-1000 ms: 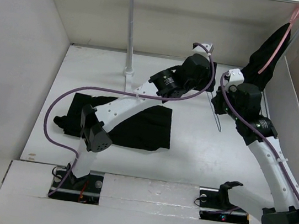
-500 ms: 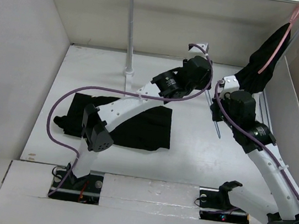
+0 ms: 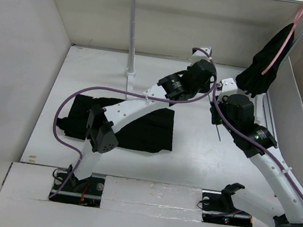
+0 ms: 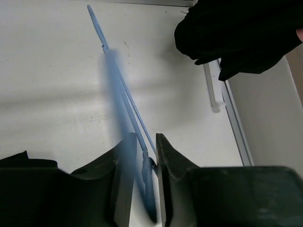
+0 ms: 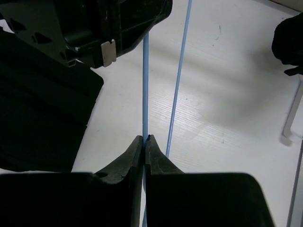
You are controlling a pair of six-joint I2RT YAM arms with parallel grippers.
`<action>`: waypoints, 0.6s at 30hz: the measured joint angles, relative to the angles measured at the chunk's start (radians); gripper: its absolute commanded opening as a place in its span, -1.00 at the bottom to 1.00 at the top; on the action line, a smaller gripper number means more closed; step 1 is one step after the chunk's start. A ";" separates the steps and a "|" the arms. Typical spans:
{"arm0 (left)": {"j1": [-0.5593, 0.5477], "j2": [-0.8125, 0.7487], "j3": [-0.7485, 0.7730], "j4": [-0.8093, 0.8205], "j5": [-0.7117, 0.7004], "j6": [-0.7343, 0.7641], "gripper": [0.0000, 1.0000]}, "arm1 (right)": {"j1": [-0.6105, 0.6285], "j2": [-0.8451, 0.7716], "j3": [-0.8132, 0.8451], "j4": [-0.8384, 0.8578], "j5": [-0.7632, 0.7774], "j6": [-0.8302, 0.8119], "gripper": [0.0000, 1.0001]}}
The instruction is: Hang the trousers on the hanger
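Pinching the hanger (image 5: 145, 85), right fingers (image 5: 130, 158) are closed; left fingers (image 4: 166, 158) straddle it, grip unclear.

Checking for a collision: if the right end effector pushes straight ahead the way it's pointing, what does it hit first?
Probably the left end effector, which straddles the same hanger rod just ahead; depth is hard to judge.

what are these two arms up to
Both arms are on the light-blue hanger: the right gripper is shut on one of its rods, and the left gripper has its jaws either side of it, though whether they pinch it is unclear. The black trousers lie on the table, not yet on the hanger. Another black garment hangs on a pink hanger at the back right.
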 measured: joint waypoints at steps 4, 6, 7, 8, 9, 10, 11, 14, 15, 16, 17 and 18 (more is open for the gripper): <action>0.000 0.000 0.000 0.009 0.001 -0.016 -1.00 | 0.023 0.002 0.000 -0.003 0.026 0.018 -1.00; -0.003 0.000 0.000 0.016 -0.006 -0.020 -1.00 | 0.029 0.005 0.000 -0.005 0.033 0.028 -0.90; -0.003 0.000 -0.002 0.019 -0.006 -0.023 -1.00 | 0.029 0.005 0.000 -0.006 0.036 0.032 -0.49; -0.003 -0.001 -0.012 0.029 -0.006 -0.027 -1.00 | 0.029 0.005 0.000 -0.006 0.037 0.035 -0.28; -0.003 -0.003 -0.021 0.040 -0.009 -0.028 -1.00 | 0.029 0.004 0.000 -0.009 0.031 0.037 0.05; -0.003 -0.006 -0.040 0.039 -0.009 -0.027 -1.00 | 0.029 0.004 0.000 -0.012 0.030 0.032 0.05; -0.003 -0.018 -0.076 0.058 -0.006 -0.028 -1.00 | 0.029 0.003 0.000 -0.027 0.016 0.030 0.16; -0.003 -0.072 -0.224 0.095 -0.003 -0.046 -1.00 | -0.011 -0.011 0.003 -0.051 -0.033 0.026 0.24; -0.003 -0.099 -0.288 0.108 0.000 -0.057 -1.00 | -0.041 -0.022 0.003 -0.061 -0.068 0.019 0.25; -0.003 -0.127 -0.349 0.119 0.003 -0.071 -1.00 | -0.065 -0.032 0.003 -0.070 -0.096 0.013 0.15; -0.003 -0.156 -0.413 0.138 0.007 -0.085 -1.00 | -0.094 -0.046 0.002 -0.076 -0.132 0.005 -0.09; -0.003 -0.184 -0.470 0.158 0.008 -0.097 -1.00 | -0.123 -0.061 0.000 -0.075 -0.172 -0.003 -0.33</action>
